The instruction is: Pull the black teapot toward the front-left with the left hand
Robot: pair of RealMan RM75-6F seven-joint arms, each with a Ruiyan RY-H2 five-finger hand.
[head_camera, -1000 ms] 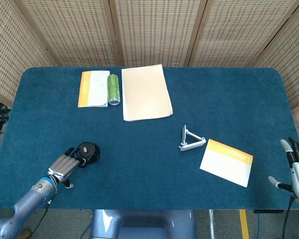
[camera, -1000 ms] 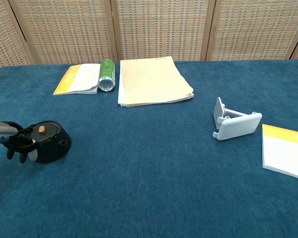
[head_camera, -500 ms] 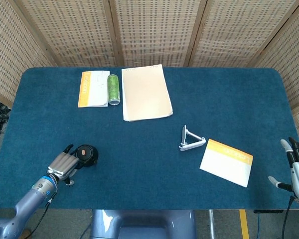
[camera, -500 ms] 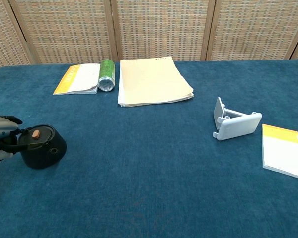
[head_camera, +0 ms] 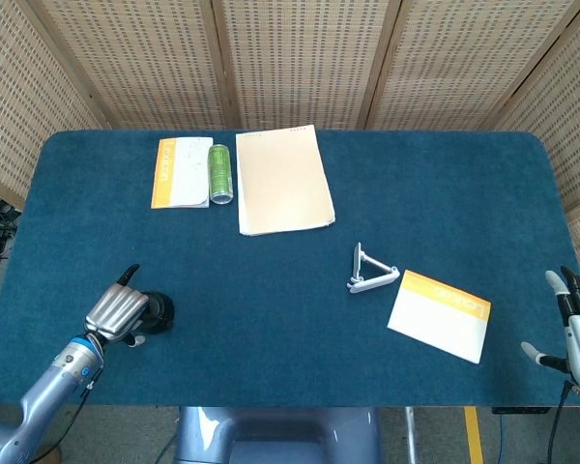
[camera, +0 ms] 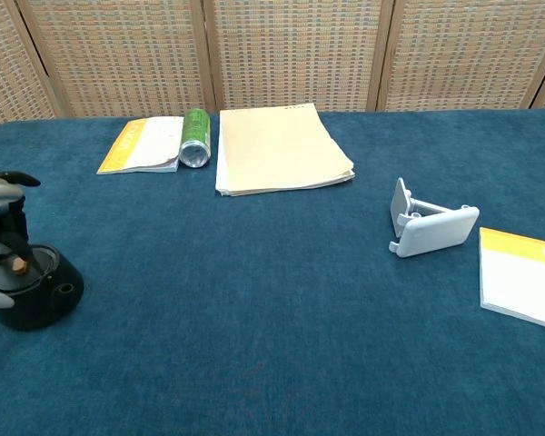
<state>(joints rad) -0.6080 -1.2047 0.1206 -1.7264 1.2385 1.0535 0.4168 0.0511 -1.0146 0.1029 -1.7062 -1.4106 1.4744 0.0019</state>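
Note:
The black teapot (camera: 36, 291) stands upright near the table's front-left corner, its lid knob orange-brown. My left hand (head_camera: 116, 311) lies over its left side and grips it, hiding only the left part of the teapot (head_camera: 159, 311) in the head view. In the chest view the fingers and part of the silver back of that hand show, at the frame's left edge, curled over the pot's top. At the front-right table edge my right hand (head_camera: 578, 329) stands open and holds nothing.
A yellow booklet (head_camera: 181, 172), a green can (head_camera: 219, 173) lying on its side and a cream paper stack (head_camera: 281, 180) lie at the back. A white folding stand (head_camera: 370, 273) and a yellow-white booklet (head_camera: 440, 314) sit on the right.
My left hand has drawn the teapot toward the front-left, a short way nearer the table's corner. The right hand has stayed put.

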